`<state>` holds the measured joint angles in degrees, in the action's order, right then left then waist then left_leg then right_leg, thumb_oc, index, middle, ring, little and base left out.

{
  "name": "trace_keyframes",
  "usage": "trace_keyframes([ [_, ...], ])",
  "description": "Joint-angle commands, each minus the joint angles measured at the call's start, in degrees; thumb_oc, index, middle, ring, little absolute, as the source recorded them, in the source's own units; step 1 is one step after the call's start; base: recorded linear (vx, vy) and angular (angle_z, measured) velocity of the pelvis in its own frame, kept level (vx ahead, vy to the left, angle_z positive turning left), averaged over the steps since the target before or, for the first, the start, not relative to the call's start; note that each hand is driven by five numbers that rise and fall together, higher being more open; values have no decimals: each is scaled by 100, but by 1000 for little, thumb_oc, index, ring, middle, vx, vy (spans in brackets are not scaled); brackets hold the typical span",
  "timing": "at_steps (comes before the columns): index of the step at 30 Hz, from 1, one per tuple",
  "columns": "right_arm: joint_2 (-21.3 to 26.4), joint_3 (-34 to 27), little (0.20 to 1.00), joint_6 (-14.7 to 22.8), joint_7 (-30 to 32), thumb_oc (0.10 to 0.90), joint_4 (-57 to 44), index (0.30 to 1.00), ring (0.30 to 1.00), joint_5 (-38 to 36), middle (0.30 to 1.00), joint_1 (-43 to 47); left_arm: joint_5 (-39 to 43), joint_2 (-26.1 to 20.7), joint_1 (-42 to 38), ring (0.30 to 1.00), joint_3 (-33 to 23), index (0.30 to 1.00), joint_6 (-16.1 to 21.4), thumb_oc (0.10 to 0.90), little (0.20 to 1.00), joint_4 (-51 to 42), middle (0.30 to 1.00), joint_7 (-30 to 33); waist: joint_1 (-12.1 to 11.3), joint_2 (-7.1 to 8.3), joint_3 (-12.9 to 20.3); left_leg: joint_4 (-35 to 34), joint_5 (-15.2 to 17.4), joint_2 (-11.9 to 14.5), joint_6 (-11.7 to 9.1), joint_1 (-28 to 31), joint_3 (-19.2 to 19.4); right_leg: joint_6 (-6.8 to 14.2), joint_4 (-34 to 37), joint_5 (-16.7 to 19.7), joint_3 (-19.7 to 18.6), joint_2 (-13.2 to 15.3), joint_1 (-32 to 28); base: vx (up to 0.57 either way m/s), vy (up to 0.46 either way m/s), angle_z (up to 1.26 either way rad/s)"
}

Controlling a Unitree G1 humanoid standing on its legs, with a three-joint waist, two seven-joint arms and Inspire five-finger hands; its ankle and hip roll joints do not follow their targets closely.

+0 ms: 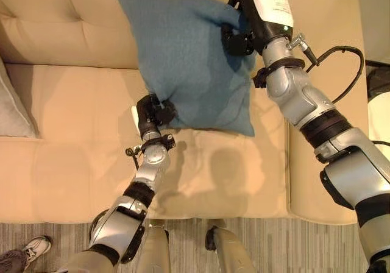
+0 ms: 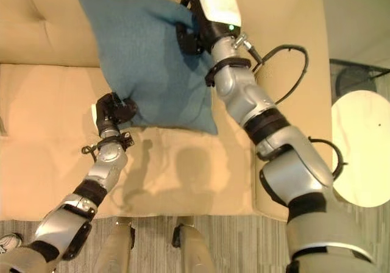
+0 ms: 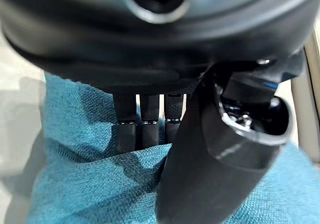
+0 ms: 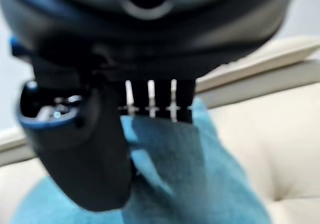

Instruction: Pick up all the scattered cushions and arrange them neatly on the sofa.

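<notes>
Blue cushion (image 1: 186,53) held over the sofa (image 1: 73,139).
Left hand (image 1: 152,113) pinches its near corner and right hand (image 1: 241,32) grips its far edge, likely to stand it against the backrest.

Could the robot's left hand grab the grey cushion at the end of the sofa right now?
Probably not yet. The left robot hand is busy pinching a corner of the blue cushion, which the right robot hand grips too. The grey cushion lies off at the sofa's far left, with bare seat between.
</notes>
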<state>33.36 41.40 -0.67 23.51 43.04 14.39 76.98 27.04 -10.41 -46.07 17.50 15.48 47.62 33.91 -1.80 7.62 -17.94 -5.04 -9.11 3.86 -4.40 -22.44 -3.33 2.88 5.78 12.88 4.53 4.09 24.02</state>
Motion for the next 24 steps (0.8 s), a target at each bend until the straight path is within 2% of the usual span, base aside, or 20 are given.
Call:
trace_keyframes([
  [1,368,-137,300,230,1033,400,193,300,300,-116,300,1657,-185,-148,-1366,300,307,300,986,400,300,-136,300,-20,103,-99,536,4,233,168,-521,-243,-19,837,-78,-638,-2,196,-463,-6,25,-4],
  [3,379,-108,300,297,962,400,413,300,300,-289,300,1632,-101,-70,-1341,300,320,300,894,400,300,132,300,-129,109,-128,505,4,223,161,-513,-271,-5,850,-78,-639,-12,208,-421,29,34,-3],
  [4,340,-183,900,332,953,800,479,900,900,-479,900,1599,25,21,-1290,300,316,300,877,400,300,259,300,-186,96,-145,484,4,254,160,-509,-240,-5,849,-78,-665,-15,211,-445,54,24,-4],
  [5,305,-272,900,334,978,800,571,900,900,-656,900,1535,268,172,-1232,300,280,300,841,400,300,398,300,-283,96,-158,466,4,251,152,-506,-241,-21,847,-78,-666,-6,227,-435,33,12,-2],
  [6,262,-285,900,331,957,800,631,900,900,-721,900,1505,487,263,-1158,328,289,328,833,419,328,452,328,-430,104,-165,467,4,216,132,-501,-281,-28,847,-78,-643,-3,235,-402,0,0,0],
  [7,218,-306,900,319,926,800,643,900,900,-789,900,1496,733,344,-1078,533,290,533,783,555,533,575,533,-623,114,-171,475,4,216,123,-501,-300,-27,847,-78,-638,-8,235,-387,0,0,0],
  [8,201,-270,900,285,844,800,682,900,900,-779,900,1457,851,360,-1061,900,284,900,720,800,900,725,900,-773,130,-178,487,4,222,123,-501,-309,-20,845,-78,-640,-9,237,-372,0,0,0],
  [9,200,-268,900,285,842,800,682,900,900,-780,900,1458,863,358,-1066,900,281,900,724,800,900,737,900,-789,132,-179,491,4,223,123,-501,-313,-21,845,-78,-641,-8,237,-368,0,0,0],
  [11,83,-276,900,121,738,800,640,900,900,-771,900,1401,1515,301,-906,900,61,900,654,800,900,785,900,-1005,148,-216,495,4,246,132,-490,-291,13,850,-78,-667,-22,236,-372,0,0,0],
  [14,96,-413,900,65,741,800,600,900,900,-811,900,1290,1763,168,-868,900,-43,900,597,800,900,715,900,-1108,148,-257,486,4,261,124,-476,-243,24,845,-78,-681,-27,231,-411,13,5,-1],
  [15,310,-582,900,30,802,800,566,900,900,-822,900,1138,1655,-113,-624,900,-185,900,651,800,900,215,900,-1064,79,-338,467,4,278,104,-457,-156,22,831,-78,-717,-27,230,-507,0,0,0],
  [17,455,-676,900,20,813,800,464,900,900,-817,900,999,1657,-226,-506,900,-270,900,645,800,900,-4,900,-1023,55,-373,466,4,288,95,-444,-111,19,821,-78,-738,-14,230,-545,33,-2,-2],
  [20,805,-1180,900,-48,965,800,-54,900,900,-831,900,479,1484,-596,-120,900,-532,900,627,800,900,-677,900,-838,-35,-479,458,4,342,84,-397,107,3,785,-78,-820,9,228,-754,60,-9,0],
  [24,939,-2413,900,105,1485,800,-1014,900,900,-1150,900,-526,1349,-986,380,900,-1076,900,603,800,900,-1291,900,-580,-106,-617,469,4,428,71,-337,363,-20,737,-78,-941,24,241,-993,76,-9,2],
])
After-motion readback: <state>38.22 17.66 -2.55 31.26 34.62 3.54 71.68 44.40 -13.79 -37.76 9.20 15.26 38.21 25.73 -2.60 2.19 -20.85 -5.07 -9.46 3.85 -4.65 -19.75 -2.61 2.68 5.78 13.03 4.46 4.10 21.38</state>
